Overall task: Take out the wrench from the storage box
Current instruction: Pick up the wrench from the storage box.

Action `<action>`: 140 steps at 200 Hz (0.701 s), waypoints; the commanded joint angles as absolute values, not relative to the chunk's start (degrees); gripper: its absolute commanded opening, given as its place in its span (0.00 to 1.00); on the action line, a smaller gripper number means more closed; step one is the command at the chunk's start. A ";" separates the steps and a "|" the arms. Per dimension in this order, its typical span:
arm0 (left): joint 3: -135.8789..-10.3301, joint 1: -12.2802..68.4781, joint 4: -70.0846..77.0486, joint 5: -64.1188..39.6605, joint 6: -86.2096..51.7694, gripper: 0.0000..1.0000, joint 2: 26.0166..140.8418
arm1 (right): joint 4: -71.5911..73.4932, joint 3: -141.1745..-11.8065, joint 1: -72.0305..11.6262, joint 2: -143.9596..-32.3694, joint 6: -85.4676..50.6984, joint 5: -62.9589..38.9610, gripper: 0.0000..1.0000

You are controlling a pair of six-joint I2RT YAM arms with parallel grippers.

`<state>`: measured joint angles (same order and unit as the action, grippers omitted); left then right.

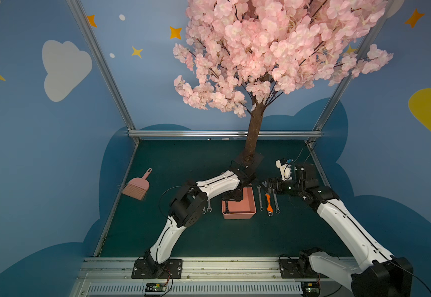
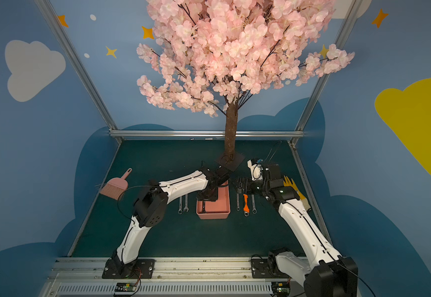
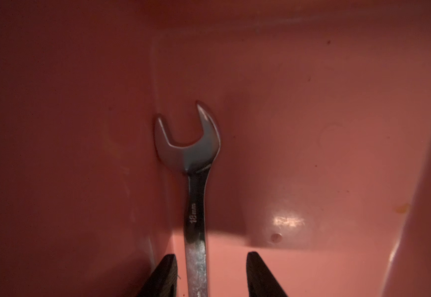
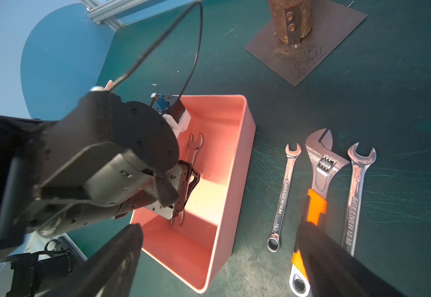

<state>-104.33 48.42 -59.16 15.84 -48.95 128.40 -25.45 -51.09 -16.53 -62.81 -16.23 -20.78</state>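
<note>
inside the storage box (image 4: pixel 242 154), the left tool (image 3: pixel 211 255) straddles the wrench (image 3: pixel 195 205), spread, not yet pinching. best to close squarely, then lift level.

Two arms, left arm (image 1: pixel 217 186) and right arm (image 1: pixel 343 221), each in white moulded shells split by a dark seam and dotted with small screws. Black boxy joint housings between the shells; a ring of round holes on the left elbow (image 1: pixel 192 218). Thin black cables (image 4: pixel 196 54) looping alongside. Black base plates (image 1: pixel 173 272) with silver bolts. White camera mount (image 1: pixel 284 171) with a blue connector. Black tapered fingers (image 4: pixel 121 257).
</note>
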 commanded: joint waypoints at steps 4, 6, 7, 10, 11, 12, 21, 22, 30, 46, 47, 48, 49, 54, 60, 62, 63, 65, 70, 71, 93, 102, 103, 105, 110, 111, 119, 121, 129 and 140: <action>-102.45 47.39 -59.21 16.74 -49.65 0.47 128.36 | -24.86 -50.60 -16.18 -61.87 -15.57 -20.48 0.98; -102.14 47.24 -58.88 16.55 -49.70 0.47 128.22 | -24.87 -50.55 -16.15 -61.87 -15.56 -20.48 0.98; -102.00 47.22 -58.80 16.50 -49.68 0.47 128.18 | -24.87 -50.55 -16.12 -61.87 -15.60 -20.43 0.98; -101.65 47.07 -58.31 16.31 -49.69 0.47 128.02 | -24.83 -50.54 -16.18 -61.87 -15.64 -20.45 0.98; -101.49 47.04 -58.16 16.29 -49.68 0.47 127.95 | -24.85 -50.54 -16.17 -61.87 -15.64 -20.46 0.98; -101.37 47.03 -57.95 16.27 -49.66 0.47 127.91 | -24.86 -50.54 -16.17 -61.92 -15.60 -20.47 0.98; -100.37 46.84 -56.77 15.79 -49.62 0.48 127.50 | -24.89 -50.45 -16.15 -61.96 -15.49 -20.48 0.98; -100.28 46.75 -56.64 15.67 -49.64 0.48 127.51 | -24.88 -50.45 -16.16 -61.96 -15.48 -20.48 0.98; -99.96 46.50 -56.19 15.10 -49.53 0.48 127.60 | -24.87 -50.45 -16.15 -62.05 -15.50 -20.48 0.98; -99.61 46.49 -54.43 13.64 -48.63 0.47 127.92 | -24.86 -50.47 -16.04 -62.27 -15.49 -20.48 0.98; -99.59 46.49 -54.33 13.50 -48.62 0.47 127.95 | -24.87 -50.50 -16.06 -62.29 -15.48 -20.48 0.98; -99.59 46.49 -54.19 13.43 -48.61 0.47 127.96 | -24.87 -50.52 -16.07 -62.30 -15.47 -20.48 0.98; -99.58 46.49 -54.12 13.35 -48.61 0.47 128.01 | -24.87 -50.53 -16.08 -62.31 -15.47 -20.48 0.98; -99.50 46.46 -53.68 12.82 -48.44 0.47 128.13 | -24.87 -50.53 -16.14 -62.37 -15.50 -20.48 0.98; -99.54 46.50 -53.20 12.34 -48.22 0.47 128.31 | -24.86 -50.49 -16.08 -62.40 -15.47 -20.48 0.98; -99.57 46.50 -53.09 12.20 -48.16 0.47 128.36 | -24.87 -50.48 -16.08 -62.36 -15.47 -20.48 0.98; -99.57 46.50 -53.05 12.12 -48.12 0.47 128.43 | -24.83 -50.51 -16.08 -62.38 -15.51 -20.48 0.98; -99.58 46.43 -53.01 12.02 -48.02 0.47 128.48 | -24.86 -50.53 -16.06 -62.44 -15.52 -20.48 0.98; -99.58 46.57 -52.87 11.82 -47.89 0.47 128.62 | -24.87 -50.46 -16.03 -62.49 -15.47 -20.48 0.98; -99.58 46.53 -52.85 11.80 -47.81 0.47 128.60 | -24.87 -50.46 -16.06 -62.49 -15.51 -20.48 0.98; -99.24 46.28 -51.94 10.29 -47.13 0.45 128.94 | -24.82 -50.45 -16.04 -62.75 -15.48 -20.57 0.98; -99.06 46.44 -51.30 9.71 -46.90 0.44 128.77 | -24.89 -50.49 -16.02 -62.82 -15.48 -20.57 0.98; -99.05 46.42 -51.27 9.64 -46.92 0.44 128.76 | -24.88 -50.47 -16.01 -62.83 -15.52 -20.57 0.98; -99.10 46.41 -51.25 9.53 -46.86 0.44 128.76 | -24.90 -50.48 -15.93 -62.84 -15.61 -20.57 0.98; -99.22 46.45 -51.20 9.27 -46.85 0.44 128.76 | -24.86 -50.48 -15.91 -62.83 -15.58 -20.57 0.98; -99.22 46.43 -51.22 9.20 -46.85 0.43 128.76 | -24.87 -50.51 -15.91 -62.88 -15.61 -20.57 0.99; -99.40 46.40 -51.24 8.63 -47.02 0.42 128.60 | -24.79 -50.50 -15.94 -62.99 -15.67 -20.65 0.98; -99.45 46.45 -51.24 8.55 -47.02 0.42 128.54 | -24.74 -50.53 -15.92 -63.01 -15.67 -20.70 0.98; -99.54 46.62 -51.32 8.27 -47.07 0.40 128.26 | -24.78 -50.54 -15.91 -63.10 -15.66 -20.74 0.98; -99.83 46.92 -51.56 8.09 -46.71 0.37 128.06 | -24.63 -50.46 -15.82 -63.25 -15.74 -20.82 0.98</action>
<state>-100.99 46.54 -52.51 11.07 -47.64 127.63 -25.45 -51.07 -16.21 -62.92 -16.21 -20.64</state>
